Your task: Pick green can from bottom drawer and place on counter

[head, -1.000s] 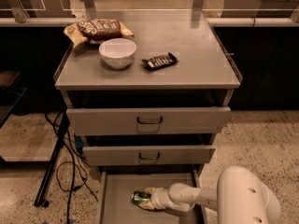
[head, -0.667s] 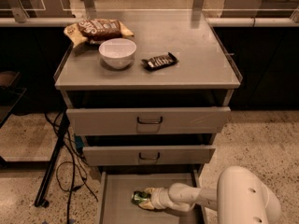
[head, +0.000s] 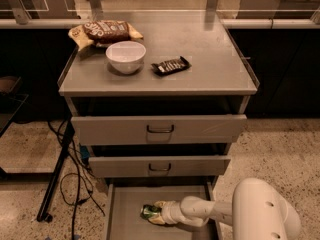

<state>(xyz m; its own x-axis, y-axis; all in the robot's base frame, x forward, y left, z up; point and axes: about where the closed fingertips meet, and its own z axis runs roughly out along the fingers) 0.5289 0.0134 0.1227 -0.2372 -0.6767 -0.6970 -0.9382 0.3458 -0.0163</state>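
Reaching low: pincer (head: 159,214) down inside bottom drawer (head: 125,226), right at green can (head: 147,212). Can lies on its side on drawer floor, touching pincer's left. Grip closed or not, cannot tell. Grasp step in hand, by my read. Next: secure hold, lift clear of middle drawer (head: 200,166) front, swing up to table (head: 220,69), right of candy bar wrapper (head: 171,66), away from white bowl (head: 125,56).

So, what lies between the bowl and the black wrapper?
Only bare counter, in the camera view. The gripper is at the green can in the bottom drawer.
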